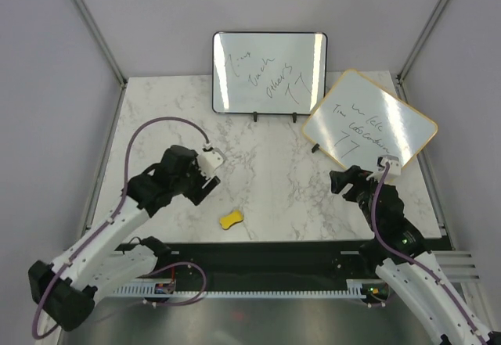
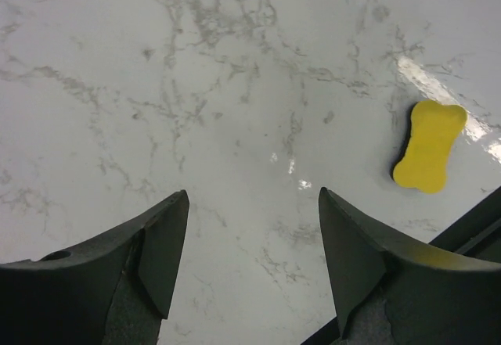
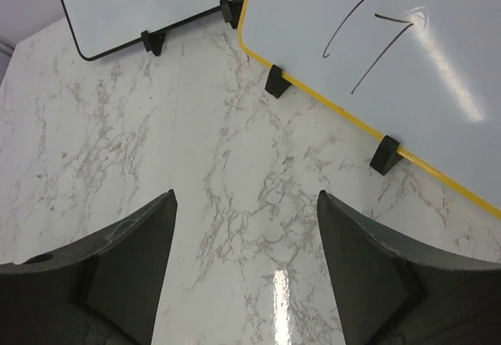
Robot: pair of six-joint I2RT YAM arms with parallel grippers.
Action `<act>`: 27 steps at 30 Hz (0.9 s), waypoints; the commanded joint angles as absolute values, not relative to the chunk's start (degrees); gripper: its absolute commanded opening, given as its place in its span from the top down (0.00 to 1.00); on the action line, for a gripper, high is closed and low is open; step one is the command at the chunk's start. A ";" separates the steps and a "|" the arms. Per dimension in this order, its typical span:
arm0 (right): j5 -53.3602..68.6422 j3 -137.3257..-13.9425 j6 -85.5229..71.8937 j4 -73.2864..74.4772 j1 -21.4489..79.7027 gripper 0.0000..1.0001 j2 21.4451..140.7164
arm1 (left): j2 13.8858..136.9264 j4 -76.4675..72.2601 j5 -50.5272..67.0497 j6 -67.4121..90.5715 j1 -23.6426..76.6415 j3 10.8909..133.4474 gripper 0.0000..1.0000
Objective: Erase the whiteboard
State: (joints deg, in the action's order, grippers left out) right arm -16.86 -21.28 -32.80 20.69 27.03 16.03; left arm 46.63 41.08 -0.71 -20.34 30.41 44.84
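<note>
The tan-framed whiteboard (image 1: pixel 369 120) stands tilted at the right back on small black feet, with black handwriting on it. In the right wrist view its frame looks yellow (image 3: pixel 376 40), just ahead of the gripper. A yellow bone-shaped eraser (image 1: pixel 231 220) lies on the marble near the front edge; it also shows in the left wrist view (image 2: pixel 429 145) to the right of the fingers. My left gripper (image 1: pixel 210 182) is open and empty, left of and behind the eraser. My right gripper (image 1: pixel 338 182) is open and empty, in front of the tan-framed board.
A black-framed whiteboard (image 1: pixel 269 72) with writing stands at the back centre; its corner shows in the right wrist view (image 3: pixel 149 8). The marble table (image 1: pixel 266 173) ends at a black front strip (image 1: pixel 266 253). Grey walls close both sides.
</note>
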 commanded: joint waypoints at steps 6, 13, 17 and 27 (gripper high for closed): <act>-21.18 -26.89 -38.14 20.92 26.98 0.23 26.71 | 66.95 38.94 2.11 -14.77 43.93 48.78 0.16; -22.41 -27.34 -40.69 20.83 26.98 0.25 31.47 | 79.44 37.88 0.27 -11.96 51.94 50.01 0.18; -22.85 -26.46 -41.39 21.00 26.98 0.26 29.62 | 82.69 38.40 3.06 -11.60 52.73 51.76 0.23; -24.96 -25.93 -41.75 23.46 26.98 0.26 27.16 | 87.97 40.34 2.38 -13.89 58.01 51.50 0.23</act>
